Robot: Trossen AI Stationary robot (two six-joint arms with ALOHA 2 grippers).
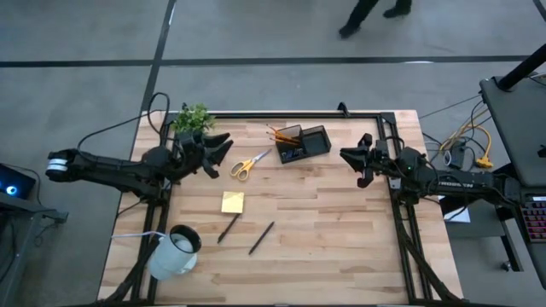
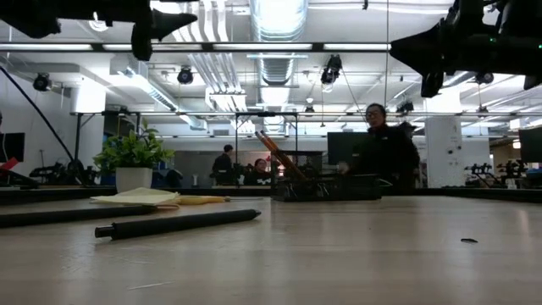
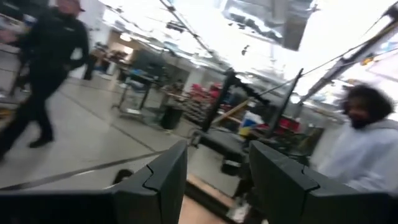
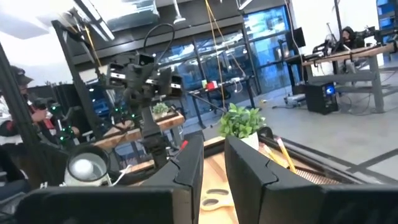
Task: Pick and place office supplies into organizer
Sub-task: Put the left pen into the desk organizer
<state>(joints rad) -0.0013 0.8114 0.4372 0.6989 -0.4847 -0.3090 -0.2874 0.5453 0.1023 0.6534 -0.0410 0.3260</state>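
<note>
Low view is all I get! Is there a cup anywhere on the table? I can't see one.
Observer: No. A white lamp sits near a table corner on the left arm's side, far from the organizer.
Operator: Where are the scissors?
Observer: The yellow-handled scissors lie flat between the green plant and the organizer.
Operator: Is the left gripper holding anything?
Observer: No. The left gripper is open and empty, up in the air beside the plant.
</note>
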